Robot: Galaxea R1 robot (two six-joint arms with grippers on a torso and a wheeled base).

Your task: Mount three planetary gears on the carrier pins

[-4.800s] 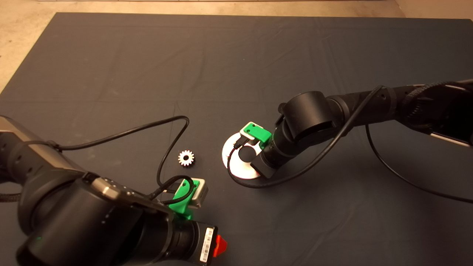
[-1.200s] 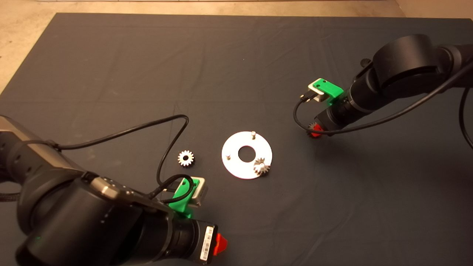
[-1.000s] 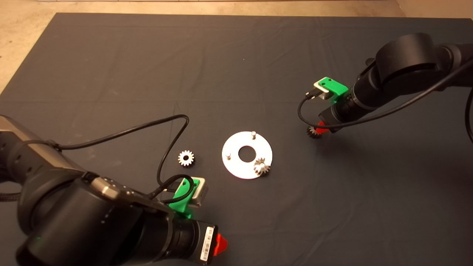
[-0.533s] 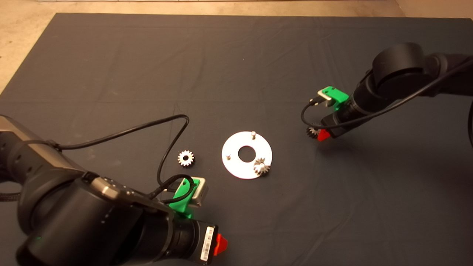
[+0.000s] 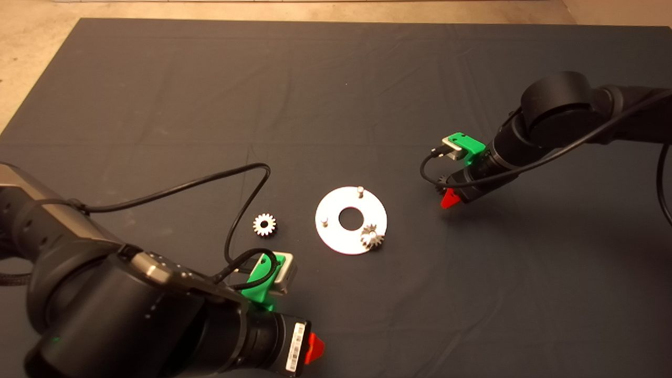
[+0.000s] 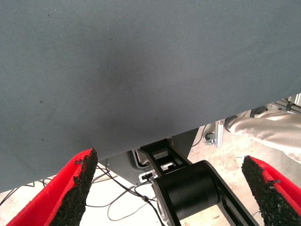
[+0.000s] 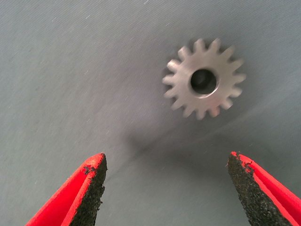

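Note:
The shiny disc (image 5: 336, 239) lies mid-mat with two bare carrier pins (image 5: 360, 190) (image 5: 324, 221). One planetary gear (image 5: 371, 239) sits on the disc's third pin. A second gear (image 5: 264, 224) lies on the mat left of the disc. A third gear (image 7: 203, 79) lies flat on the mat right of the disc. It is mostly hidden under the gripper in the head view. My right gripper (image 5: 450, 195) (image 7: 167, 188) hovers just over it, open and empty. My left gripper (image 5: 315, 349) (image 6: 171, 193) is parked at the lower left, open and empty.
A black cable (image 5: 231, 181) loops on the mat from my left arm, close to the second gear. The mat's edge, a black stand (image 6: 188, 188) and a person's leg (image 6: 268, 129) show in the left wrist view.
My right gripper left a gear on the disc's pin and went right to the third gear. In the last second it shifted slightly toward the mat's front over that gear. The left arm stayed still.

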